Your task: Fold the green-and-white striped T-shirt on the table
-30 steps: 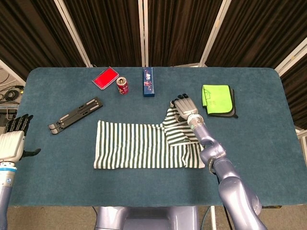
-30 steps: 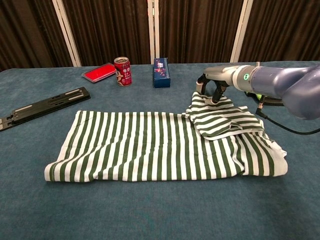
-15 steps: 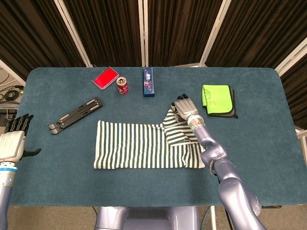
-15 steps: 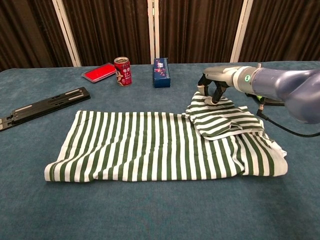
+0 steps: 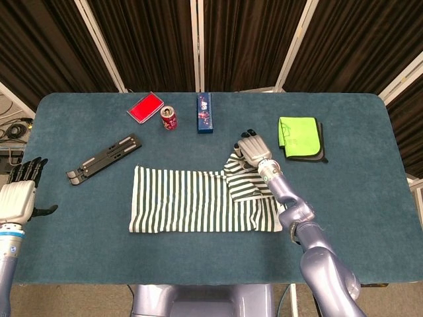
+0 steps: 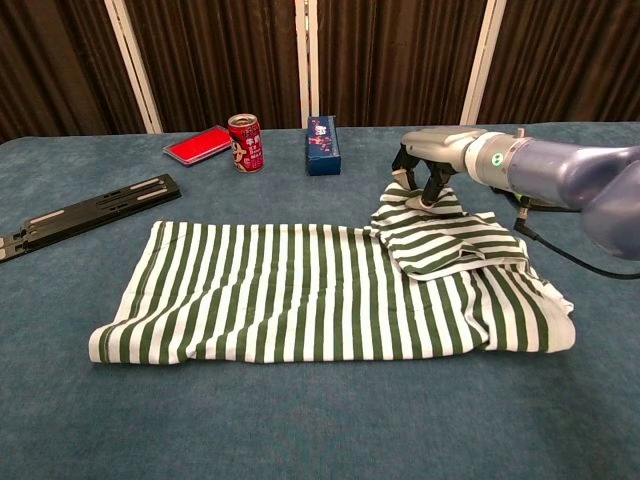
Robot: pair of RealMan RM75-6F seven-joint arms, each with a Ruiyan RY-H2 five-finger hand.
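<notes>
The green-and-white striped cotton T-shirt [image 6: 320,290] lies flat mid-table, its sleeve folded inward at three o'clock. The right hand [image 6: 425,172] pinches that sleeve's far edge with curled fingers; the left hand [image 5: 18,191] hangs spread and empty at nine o'clock. It looks light, limp and likely to drag, so hems and corners seem the best places to take hold.

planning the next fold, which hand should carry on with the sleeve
Right. The right hand already has its fingers down on the folded sleeve of the shirt, while the left hand hangs off the table's left edge.

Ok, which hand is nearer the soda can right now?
The right. The right hand is at the T-shirt's folded sleeve, to the right of the can. The left hand hangs off the table's left edge, much farther.
</notes>
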